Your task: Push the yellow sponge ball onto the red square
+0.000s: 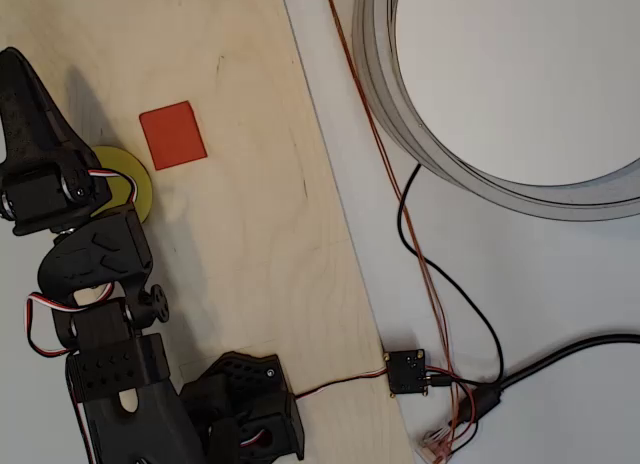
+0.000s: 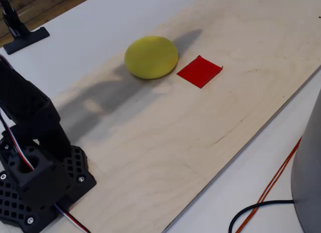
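Yellow sponge ball [image 2: 151,56] seen on wooden board [image 2: 210,122], just beside red square [image 2: 199,71], not yet on it; final push judged left; gripper [image 1: 25,94] poised above ball, jaws shut

No legible text, label, brand, number or sign is found in the overhead view or the fixed view. No marking is borne by the yellow sponge ball [image 2: 151,56], the red square [image 2: 199,71] or the wooden board [image 2: 210,122].
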`<move>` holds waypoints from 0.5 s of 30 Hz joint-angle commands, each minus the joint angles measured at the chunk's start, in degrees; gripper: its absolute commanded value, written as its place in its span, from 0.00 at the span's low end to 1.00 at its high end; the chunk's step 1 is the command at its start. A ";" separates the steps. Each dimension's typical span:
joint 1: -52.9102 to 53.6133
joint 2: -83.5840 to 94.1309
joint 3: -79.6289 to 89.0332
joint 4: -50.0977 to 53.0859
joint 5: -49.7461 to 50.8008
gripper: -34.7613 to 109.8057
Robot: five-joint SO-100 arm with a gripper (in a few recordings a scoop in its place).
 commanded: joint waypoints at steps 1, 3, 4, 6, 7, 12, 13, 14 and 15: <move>-0.79 15.47 11.78 10.63 6.77 0.34; -0.79 15.47 11.95 10.63 6.68 0.34; -0.70 15.47 11.95 10.63 6.68 0.34; -0.62 15.47 11.95 10.63 6.68 0.34; -0.62 15.47 11.95 10.63 6.68 0.34; -0.88 15.29 10.72 13.54 6.77 0.35; -1.23 15.12 9.58 15.91 6.86 0.35; -1.67 15.12 8.44 18.37 7.47 0.36; -2.11 14.77 6.68 22.32 8.53 0.36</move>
